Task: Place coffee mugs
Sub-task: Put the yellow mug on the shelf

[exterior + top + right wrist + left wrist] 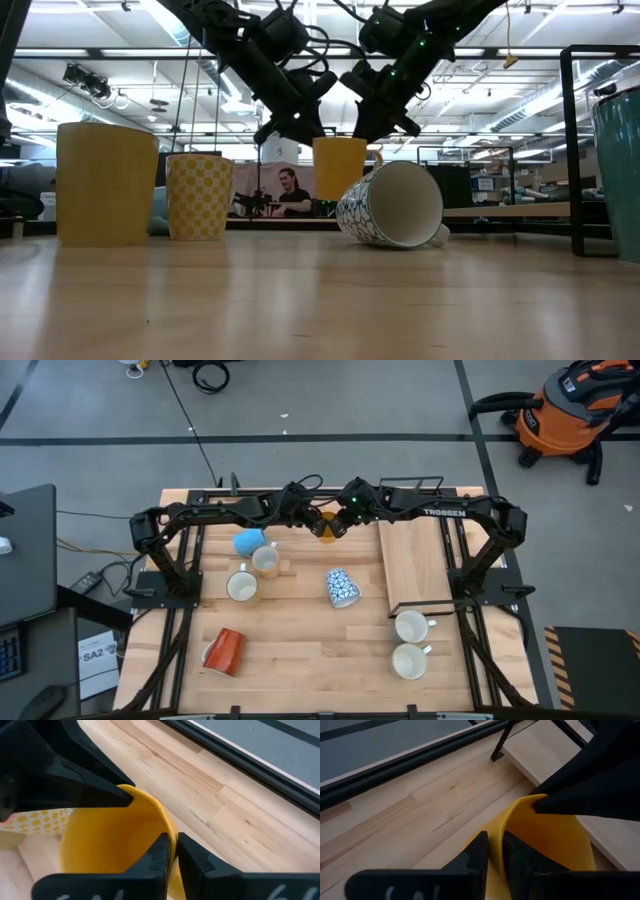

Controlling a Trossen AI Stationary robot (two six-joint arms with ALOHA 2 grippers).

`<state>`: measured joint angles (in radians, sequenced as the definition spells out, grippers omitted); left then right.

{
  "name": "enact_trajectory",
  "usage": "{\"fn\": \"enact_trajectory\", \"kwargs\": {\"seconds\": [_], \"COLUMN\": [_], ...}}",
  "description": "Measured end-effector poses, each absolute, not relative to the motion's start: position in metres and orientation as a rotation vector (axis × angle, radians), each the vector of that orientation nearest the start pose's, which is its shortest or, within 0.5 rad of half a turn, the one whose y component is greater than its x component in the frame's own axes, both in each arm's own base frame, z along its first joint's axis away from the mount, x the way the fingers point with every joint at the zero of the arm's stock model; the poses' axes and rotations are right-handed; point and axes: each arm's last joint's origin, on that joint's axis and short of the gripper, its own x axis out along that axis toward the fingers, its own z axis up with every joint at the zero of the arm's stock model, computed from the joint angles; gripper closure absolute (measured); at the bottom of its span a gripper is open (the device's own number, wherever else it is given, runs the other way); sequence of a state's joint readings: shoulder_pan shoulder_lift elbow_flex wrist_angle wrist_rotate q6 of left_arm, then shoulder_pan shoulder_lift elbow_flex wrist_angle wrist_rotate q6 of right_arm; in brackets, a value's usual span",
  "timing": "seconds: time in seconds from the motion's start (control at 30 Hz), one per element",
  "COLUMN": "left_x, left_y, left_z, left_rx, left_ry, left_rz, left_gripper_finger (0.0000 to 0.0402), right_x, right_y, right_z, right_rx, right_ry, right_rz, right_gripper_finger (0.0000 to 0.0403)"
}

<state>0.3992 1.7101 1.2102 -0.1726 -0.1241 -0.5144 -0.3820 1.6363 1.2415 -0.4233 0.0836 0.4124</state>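
Observation:
An orange-yellow mug (pixel 328 532) hangs upright over the table's far middle, between my two grippers. My left gripper (pixel 495 840) is shut on its rim from the left, and my right gripper (pixel 173 840) is shut on the opposite rim. In the low view the mug (pixel 340 168) has its base above the tabletop. The light blue mug (pixel 248 542) lies on its side and a dotted cream mug (pixel 265 560) and a yellow mug (pixel 241 586) stand left of centre. The blue-and-white patterned mug (pixel 342 587) and the red-orange mug (pixel 224 651) lie on their sides. Two mugs with white insides (pixel 410 626) (pixel 408 660) stand at right. My left gripper pinches the orange-yellow mug's wall at the rim (pixel 506 822), one finger inside and one outside, slanting down from the left. The mug is upright and lifted clear. My right gripper pinches the opposite side of the rim (pixel 167 826), one finger inside the mug and one outside, slanting down from the right. The mug hangs upright between both grippers.
A raised wooden board (pixel 415 565) on a black frame runs along the table's right side, beside the held mug. The black rail of the table's far edge (pixel 395 762) is close behind. Bare wood lies at the near middle of the table (pixel 320 660).

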Motion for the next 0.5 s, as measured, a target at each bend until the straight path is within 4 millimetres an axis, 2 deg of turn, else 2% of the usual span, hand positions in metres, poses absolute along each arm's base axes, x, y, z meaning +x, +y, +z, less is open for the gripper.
{"fn": "enact_trajectory", "kwargs": {"seconds": [0.1, 0.5], "left_x": [0.3449, 0.3452], "left_y": [0.1493, 0.1496], "left_z": [0.2405, 0.2407], "left_rx": [-0.577, -0.578], "left_ry": [0.531, 0.522], "left_rz": [0.663, 0.67], "left_gripper_finger": [0.0347, 0.0347], "right_x": [0.326, 0.3244], "right_y": [-0.1336, -0.1388], "right_z": [0.2571, 0.2575], "right_rx": [0.498, 0.494], "right_ry": [0.723, 0.718], "right_rz": [-0.601, -0.599], "right_gripper_finger": [0.0382, 0.0382]}}
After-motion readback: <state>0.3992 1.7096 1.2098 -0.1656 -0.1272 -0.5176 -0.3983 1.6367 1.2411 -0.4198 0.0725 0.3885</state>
